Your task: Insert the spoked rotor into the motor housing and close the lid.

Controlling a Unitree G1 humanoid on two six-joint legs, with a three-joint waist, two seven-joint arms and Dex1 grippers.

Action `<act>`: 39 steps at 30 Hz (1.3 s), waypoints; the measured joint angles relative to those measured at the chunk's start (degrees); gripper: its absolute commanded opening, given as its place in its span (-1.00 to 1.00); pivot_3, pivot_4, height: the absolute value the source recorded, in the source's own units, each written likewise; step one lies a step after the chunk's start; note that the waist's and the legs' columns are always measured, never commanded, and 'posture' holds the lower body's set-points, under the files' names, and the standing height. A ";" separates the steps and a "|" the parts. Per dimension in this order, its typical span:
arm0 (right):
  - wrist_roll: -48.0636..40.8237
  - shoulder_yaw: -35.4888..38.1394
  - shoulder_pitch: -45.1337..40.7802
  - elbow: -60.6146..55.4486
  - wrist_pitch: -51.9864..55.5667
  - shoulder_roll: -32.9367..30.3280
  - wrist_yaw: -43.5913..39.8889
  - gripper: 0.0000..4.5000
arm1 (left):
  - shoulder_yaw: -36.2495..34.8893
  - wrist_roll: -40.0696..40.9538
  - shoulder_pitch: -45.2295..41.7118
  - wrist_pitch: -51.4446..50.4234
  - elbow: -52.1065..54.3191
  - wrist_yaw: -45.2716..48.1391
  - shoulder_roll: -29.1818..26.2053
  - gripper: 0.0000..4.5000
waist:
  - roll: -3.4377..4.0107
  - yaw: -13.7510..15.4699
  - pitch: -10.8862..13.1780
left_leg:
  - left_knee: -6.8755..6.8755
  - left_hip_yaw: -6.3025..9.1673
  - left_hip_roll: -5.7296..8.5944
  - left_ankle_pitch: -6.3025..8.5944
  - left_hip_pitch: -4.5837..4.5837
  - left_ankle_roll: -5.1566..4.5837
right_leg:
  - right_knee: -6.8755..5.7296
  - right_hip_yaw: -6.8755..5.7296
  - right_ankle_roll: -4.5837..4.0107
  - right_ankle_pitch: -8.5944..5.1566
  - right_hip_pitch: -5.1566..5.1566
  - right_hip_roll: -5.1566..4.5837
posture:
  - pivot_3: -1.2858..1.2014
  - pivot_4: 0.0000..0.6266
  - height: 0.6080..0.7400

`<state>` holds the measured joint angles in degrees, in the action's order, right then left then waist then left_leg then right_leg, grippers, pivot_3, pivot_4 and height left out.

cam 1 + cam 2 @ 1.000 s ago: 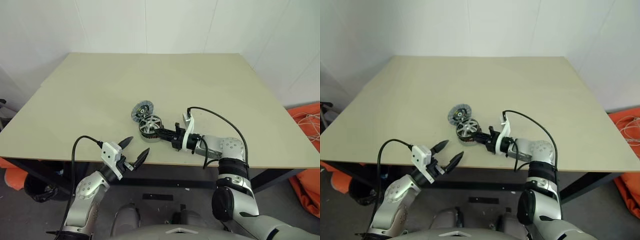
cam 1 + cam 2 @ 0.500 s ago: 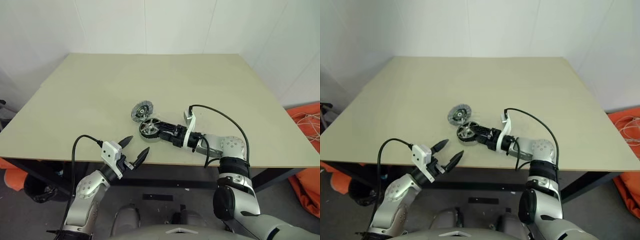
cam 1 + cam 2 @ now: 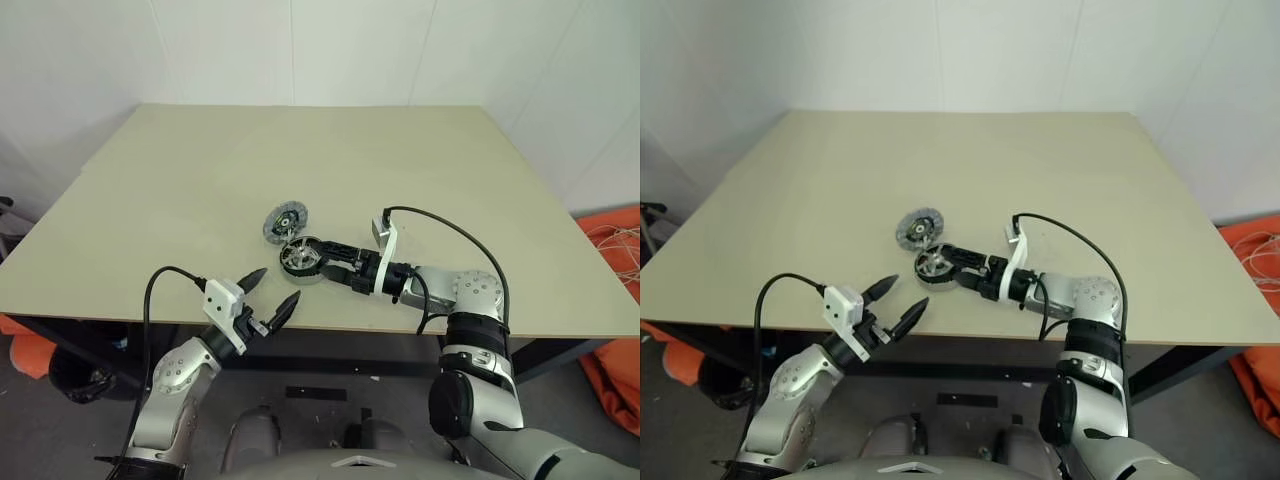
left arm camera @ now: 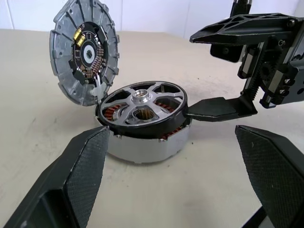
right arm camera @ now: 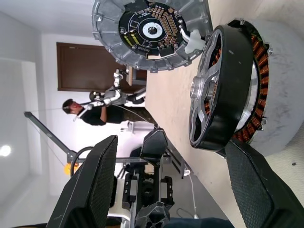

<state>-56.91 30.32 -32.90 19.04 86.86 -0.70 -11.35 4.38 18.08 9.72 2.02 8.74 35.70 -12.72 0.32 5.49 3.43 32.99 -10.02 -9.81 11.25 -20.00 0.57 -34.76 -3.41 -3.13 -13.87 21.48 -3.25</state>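
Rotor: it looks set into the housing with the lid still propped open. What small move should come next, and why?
Probably draw the right gripper back clear. The rotor sits in the housing, slightly proud and tilted, and the open jaws no longer hold it. The lid leans on edge behind and needs closing next.

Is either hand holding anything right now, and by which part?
Nothing is held. The right hand is open around the rotor, which sits in the housing; the left hand is open and empty.
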 measured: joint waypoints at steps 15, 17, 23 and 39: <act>-0.52 1.69 0.39 -3.31 4.33 -2.60 -1.28 0.77 | 0.00 0.09 -0.08 0.01 -0.13 0.33 0.13 1.00 | 0.00 0.06 0.00 | -0.01 0.00 0.00 0.00 0.08 0.00 | 0.00 0.00 0.10 -0.06 -0.07 0.00 | 0.03 -1.00 1.00; -0.49 1.65 0.95 -3.58 4.56 -3.15 -1.55 0.77 | 0.01 0.16 -0.13 0.01 -0.19 0.37 0.15 1.00 | 0.00 0.06 0.00 | -0.01 0.00 0.00 0.00 0.08 0.00 | 0.00 0.00 0.10 -0.06 -0.07 0.00 | 0.03 -1.00 1.00; 2.87 -2.72 3.16 -11.38 -2.12 -3.87 -1.85 0.60 | 0.01 0.18 -0.12 0.02 -0.23 0.40 0.14 1.00 | 0.02 -0.06 0.01 | -0.01 -0.01 -0.02 -0.01 0.05 0.02 | -0.01 0.00 0.10 -0.06 0.01 0.00 | 0.03 -1.00 1.00; 26.56 -35.05 5.84 -23.60 -40.43 -9.33 -15.84 -1.00 | -0.06 0.57 -0.06 0.02 -0.28 0.53 0.04 1.00 | -0.01 -0.10 0.01 | -0.02 0.01 -0.01 0.09 0.03 -0.15 | 0.04 0.00 0.13 -0.08 -0.04 0.01 | 0.03 -1.00 1.00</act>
<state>-30.35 -4.73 -27.06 -4.56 46.43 -10.03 -27.19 4.32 18.65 9.66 2.04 8.46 36.24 -12.68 0.31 5.39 3.44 32.98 -10.01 -9.82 11.35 -19.96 0.42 -34.73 -3.41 -3.00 -13.95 21.44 -3.24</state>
